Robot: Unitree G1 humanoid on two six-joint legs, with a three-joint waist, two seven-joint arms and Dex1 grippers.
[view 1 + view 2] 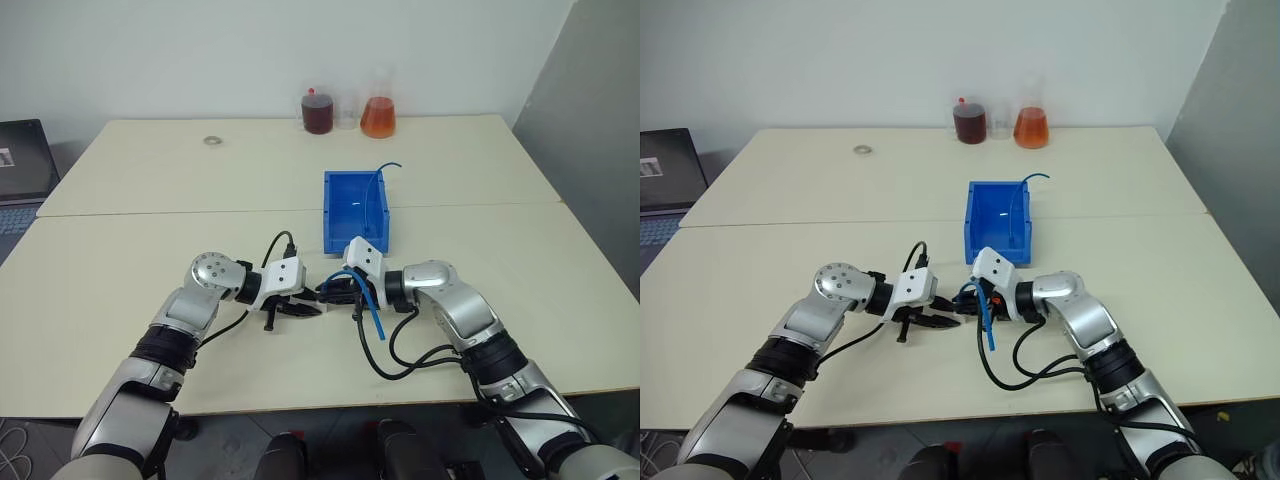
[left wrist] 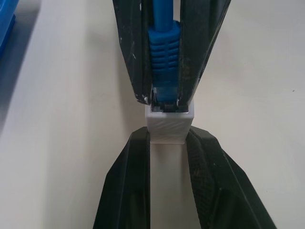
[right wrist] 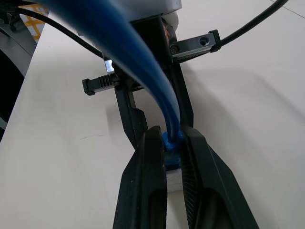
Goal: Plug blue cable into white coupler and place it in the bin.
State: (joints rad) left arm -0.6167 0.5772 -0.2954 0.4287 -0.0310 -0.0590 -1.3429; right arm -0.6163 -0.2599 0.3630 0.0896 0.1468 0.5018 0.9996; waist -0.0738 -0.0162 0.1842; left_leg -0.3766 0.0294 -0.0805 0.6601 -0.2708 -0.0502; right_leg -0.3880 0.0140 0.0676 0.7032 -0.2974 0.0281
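Note:
Over the table's front middle my two grippers meet tip to tip. The left gripper is shut on the small white coupler. Facing it, my right gripper is shut on the ribbed blue boot of the blue cable, whose plug end sits at the coupler's mouth. How deep the plug sits is hidden. The cable arches up over the right gripper and hangs down on the near side. The blue bin stands just behind the grippers.
A second thin blue cord stands in the bin and pokes over its back wall. At the table's far edge stand a dark red flask and an orange one. A laptop sits at the far left, and a small ring lies on the table.

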